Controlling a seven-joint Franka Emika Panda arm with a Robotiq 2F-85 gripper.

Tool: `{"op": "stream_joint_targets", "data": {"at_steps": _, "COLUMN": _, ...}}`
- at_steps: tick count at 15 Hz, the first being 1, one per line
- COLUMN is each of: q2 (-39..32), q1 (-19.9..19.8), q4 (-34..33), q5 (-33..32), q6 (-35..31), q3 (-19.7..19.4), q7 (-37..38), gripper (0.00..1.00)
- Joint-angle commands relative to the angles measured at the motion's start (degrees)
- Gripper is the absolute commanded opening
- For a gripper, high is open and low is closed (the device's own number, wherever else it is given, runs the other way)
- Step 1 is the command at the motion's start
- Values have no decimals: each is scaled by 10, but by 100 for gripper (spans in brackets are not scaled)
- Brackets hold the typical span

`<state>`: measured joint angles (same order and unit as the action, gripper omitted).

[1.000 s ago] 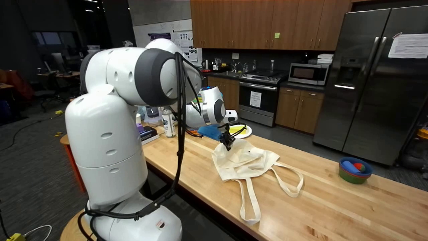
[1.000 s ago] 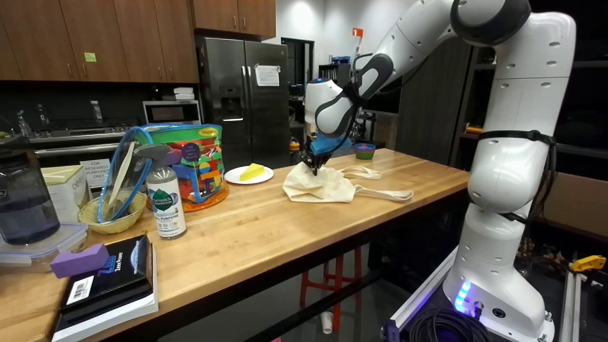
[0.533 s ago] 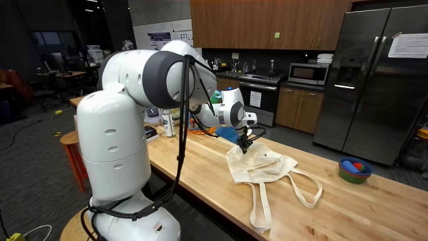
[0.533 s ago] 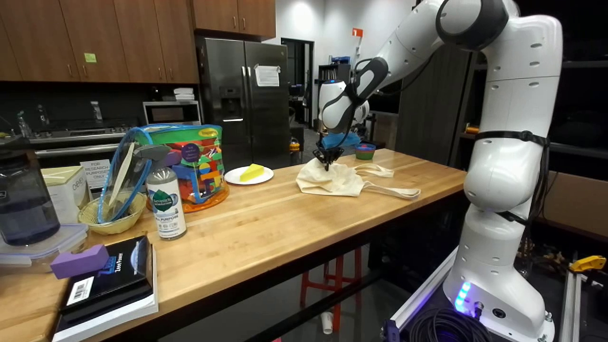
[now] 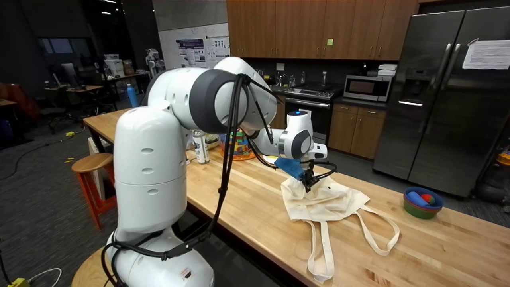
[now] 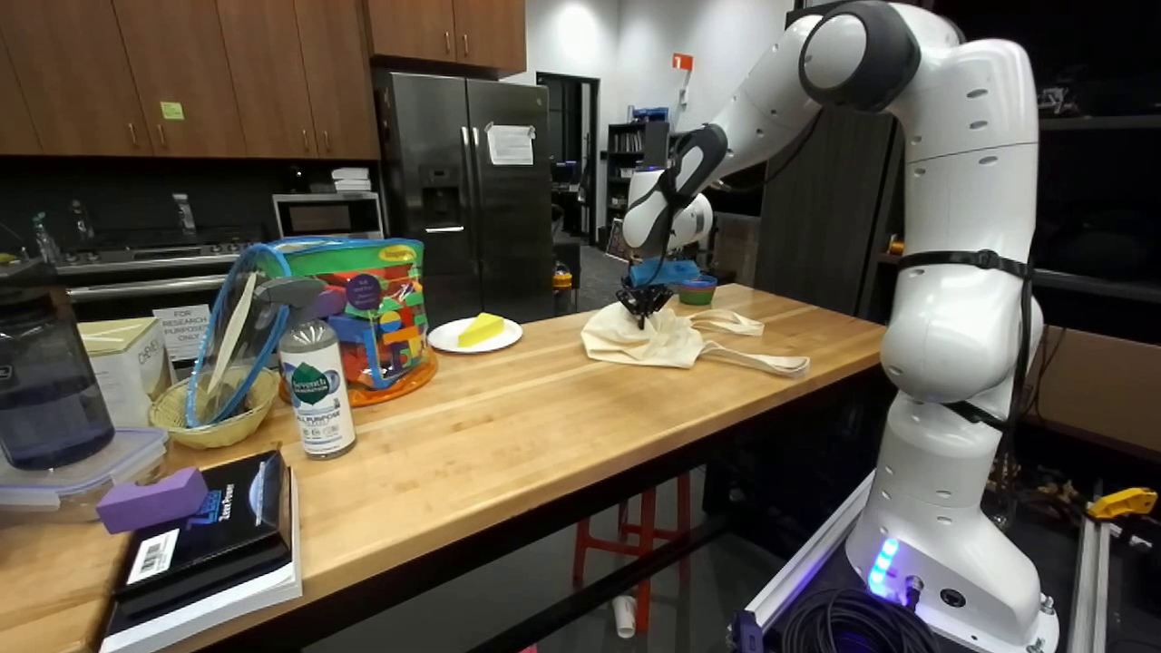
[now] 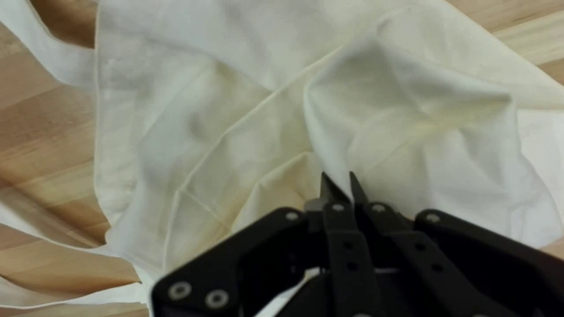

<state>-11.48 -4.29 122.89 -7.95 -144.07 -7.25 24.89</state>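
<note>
Wrist view: see the black two-finger gripper (image 7: 337, 181) closed right down, pinching a narrow fold of the crumpled cream cloth tote bag (image 7: 246, 110). In an exterior view: find the tote bag on the long pale wooden table (image 5: 442, 243), with flat cream straps (image 5: 326, 247) spread over the wood; note nested round bowls (image 5: 422, 214), blue, red and green, well apart from it, holding blue and red rounded pieces (image 5: 417, 199). In an exterior view: spot a round white plate (image 6: 444, 339) with a yellow wedge (image 6: 479, 330), between the tote bag and a clear blue-edged bag (image 6: 349, 258) of coloured blocks (image 6: 395, 343).
</note>
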Motion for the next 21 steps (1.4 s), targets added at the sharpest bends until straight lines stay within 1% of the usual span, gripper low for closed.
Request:
{"op": "stream_joint_targets", "data": {"at_steps": 1, "q2": -27, "q1": -6, "q4": -29, "q5": 28, "q6": 9, "q3": -9, "q7": -26, "gripper": 1}}
{"op": "stream_joint_targets", "data": {"at_steps": 5, "q2": -25, "q1": 7, "q4": -33, "q5": 30, "q6": 4, "q3": -3, "q7": -35, "gripper": 1}}
{"op": "stream_joint_targets", "data": {"at_steps": 9, "q2": -3, "q1": 37, "q4": -25, "q5": 14, "q6": 2, "q3": 14, "q7": -39, "gripper": 1}}
{"op": "stream_joint_targets", "data": {"at_steps": 14, "q2": 22, "q1": 83, "q4": -14, "q5": -24, "q6": 1, "q3": 39, "q7": -35, "gripper": 1}}
{"op": "stream_joint_targets", "data": {"at_steps": 21, "q2": 50, "q1": 114, "q4": 9, "q5": -69, "q6": 1, "q3": 70, "q7": -31, "gripper": 1}}
